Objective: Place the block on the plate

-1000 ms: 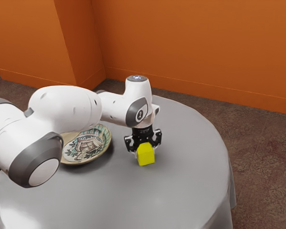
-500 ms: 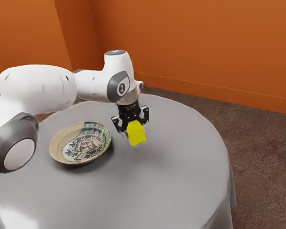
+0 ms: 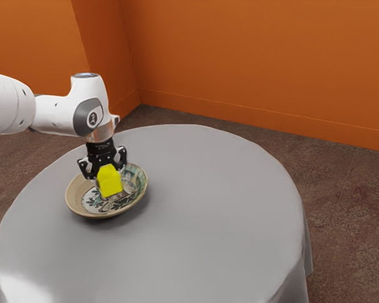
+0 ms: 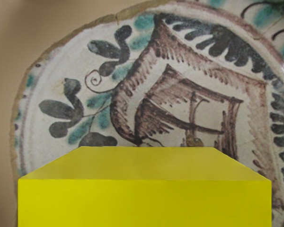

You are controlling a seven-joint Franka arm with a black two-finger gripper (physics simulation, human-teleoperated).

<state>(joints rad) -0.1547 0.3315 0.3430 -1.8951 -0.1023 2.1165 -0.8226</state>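
Note:
My black gripper (image 3: 107, 179) hangs over the patterned plate (image 3: 76, 194) in the exterior view, its fingers on two sides of the yellow block (image 3: 110, 182). The block is held slightly tilted and hides part of the plate's painted middle. Whether its underside touches the plate cannot be told. In the wrist view the block (image 4: 144, 201) lies large and close under the hand, with the painted surface of the plate (image 4: 180, 94) behind it.
The round table (image 3: 208, 214) has a grey cloth and carries the plate towards the exterior view's left. An orange wall (image 3: 252, 57) stands beyond the table, above a brown carpet (image 3: 347, 202).
My gripper has lifted the block from lower over the cloth and carried it towards the exterior view's left, from beside the plate to over it.

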